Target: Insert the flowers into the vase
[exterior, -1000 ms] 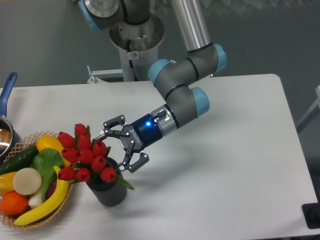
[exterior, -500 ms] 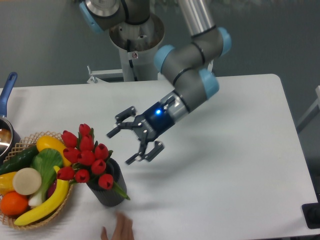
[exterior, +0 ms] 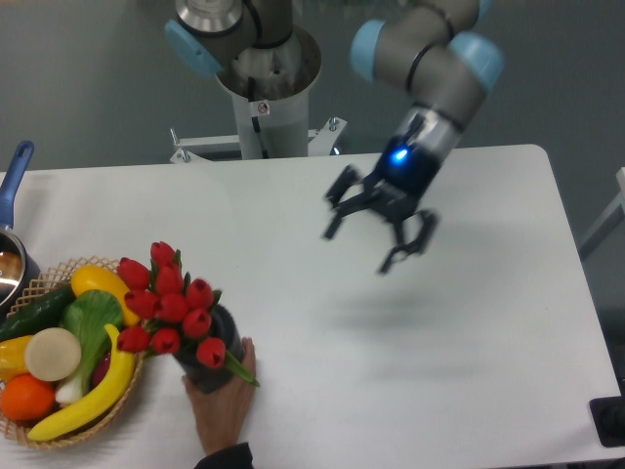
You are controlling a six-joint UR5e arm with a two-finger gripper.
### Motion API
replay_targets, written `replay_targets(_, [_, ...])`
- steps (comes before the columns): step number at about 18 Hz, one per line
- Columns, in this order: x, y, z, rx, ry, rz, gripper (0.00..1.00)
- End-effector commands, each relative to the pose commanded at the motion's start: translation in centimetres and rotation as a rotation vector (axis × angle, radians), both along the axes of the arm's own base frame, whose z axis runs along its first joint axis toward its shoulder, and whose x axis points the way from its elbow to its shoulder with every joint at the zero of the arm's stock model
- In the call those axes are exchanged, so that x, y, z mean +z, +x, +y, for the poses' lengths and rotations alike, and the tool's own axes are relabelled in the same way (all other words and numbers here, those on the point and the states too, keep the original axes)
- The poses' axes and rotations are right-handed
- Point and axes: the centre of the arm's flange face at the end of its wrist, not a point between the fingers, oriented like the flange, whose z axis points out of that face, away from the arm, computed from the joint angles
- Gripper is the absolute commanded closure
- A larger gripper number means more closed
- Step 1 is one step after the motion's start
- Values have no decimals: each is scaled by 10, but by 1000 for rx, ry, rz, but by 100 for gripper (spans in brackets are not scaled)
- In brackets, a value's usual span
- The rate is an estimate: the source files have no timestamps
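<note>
Retreating arm, flowers seated in vase

Reaching in from the near table edge, a bare human hand (exterior: 220,410) now clasps the base of the small dark grey ribbed cylinder vase (exterior: 210,357); half a second back only its fingertips showed at the frame bottom. The bunch of red artificial tulip buds with green leaves (exterior: 171,308) stands in the vase mouth, leaning left toward the woven wicker fruit basket (exterior: 107,415), just beside it, with its yellow banana (exterior: 93,396) and green vegetables.

Over the last second the two-finger black gripper (exterior: 379,234) has pulled up and right, from touching distance of the buds to well apart, above mid-table. Its fingers are spread wide, holding nothing.

Judgement: insertion looks complete and the arm is clearing out. The hand suggests a reset or steadying.

Surface: plain white tabletop (exterior: 469,342), with a soft shadow under the gripper. At the far left edge, a blue-handled metal pot (exterior: 12,215). Behind: the arm's grey pedestal base (exterior: 266,88) against a grey-blue wall.
</note>
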Motion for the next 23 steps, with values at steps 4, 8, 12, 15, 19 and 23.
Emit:
replay_targets(4, [46,-35,-78,180,-63,103,0])
replay_targets(8, [59,-36,-101,254,-196,159,0])
replay_targets(12, [81,-33,-104,281,-295,221,0])
replay_targets(15, [92,-26,-108,292,-369,241,0])
replay_targets(19, [84,-22,-120,133,-554,342,0])
replay_targets(23, [85,-22,-132,12,-699,380,0])
